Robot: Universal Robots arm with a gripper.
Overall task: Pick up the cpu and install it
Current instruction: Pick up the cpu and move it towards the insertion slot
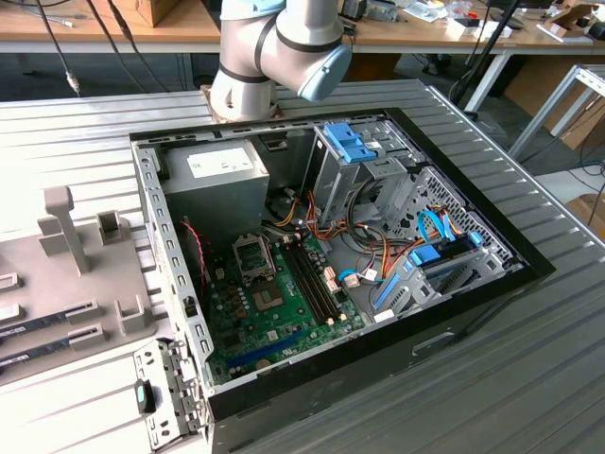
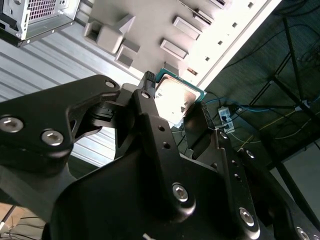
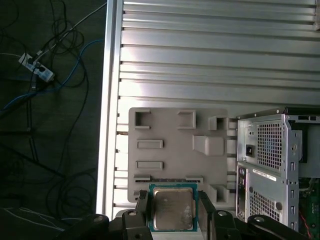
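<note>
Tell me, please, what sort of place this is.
Probably a robotics lab or workshop: a robot arm stands on a ribbed metal table, an open computer case beside it, and cluttered workbenches beyond.

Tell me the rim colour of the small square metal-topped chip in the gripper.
Teal-green rim on the silver-topped square cpu; best in first wrist view.

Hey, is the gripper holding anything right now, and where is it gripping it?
Yes, the gripper holds the cpu, its fingers pinching two opposite edges.
</note>
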